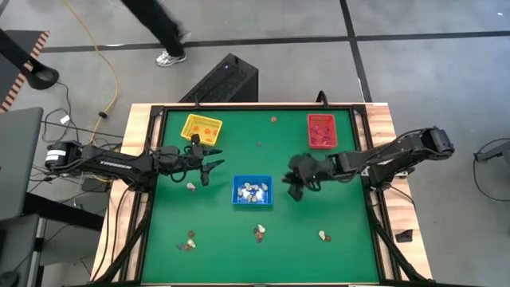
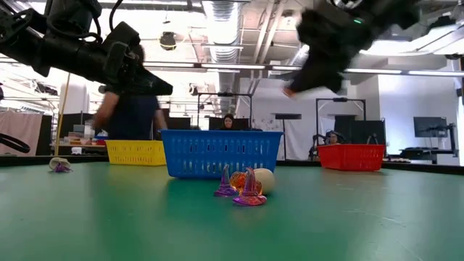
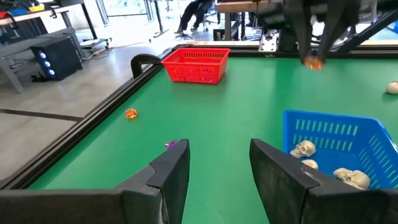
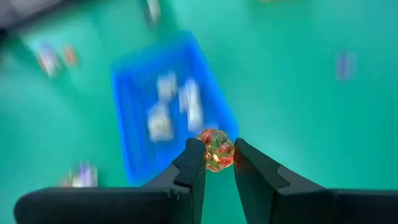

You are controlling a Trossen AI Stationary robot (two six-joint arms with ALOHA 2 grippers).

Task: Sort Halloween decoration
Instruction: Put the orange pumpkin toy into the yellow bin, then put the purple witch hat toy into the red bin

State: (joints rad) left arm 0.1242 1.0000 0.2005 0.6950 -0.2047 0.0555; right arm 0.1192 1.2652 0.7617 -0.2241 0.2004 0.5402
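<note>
My right gripper [image 4: 216, 163] hovers just right of the blue tray [image 1: 252, 191], shut on a small translucent orange pumpkin-like trinket [image 4: 216, 151]; the low view shows it raised above the table [image 2: 290, 90]. My left gripper [image 3: 217, 163] is open, above the felt left of the blue tray [image 3: 336, 142], which holds whitish skulls [image 3: 303, 149]. Loose trinkets lie on the felt: near the left gripper [image 1: 191, 186], along the near side [image 1: 190, 239] [image 1: 260, 233] [image 1: 323, 236], and toward the far side [image 1: 273, 119]. My right gripper pinches the orange trinket [image 4: 217, 147] between its two fingertips [image 4: 195, 159], coming at it from above and slanting down. The trinket is lifted clear of the table, over the felt beside the blue tray.
A yellow tray [image 1: 202, 127] sits at the far left and a red tray [image 1: 322, 130] at the far right. A raised dark rim [image 1: 239, 109] borders the green felt. A person walks beyond the far edge [image 1: 163, 32]. Open felt lies between the trays.
</note>
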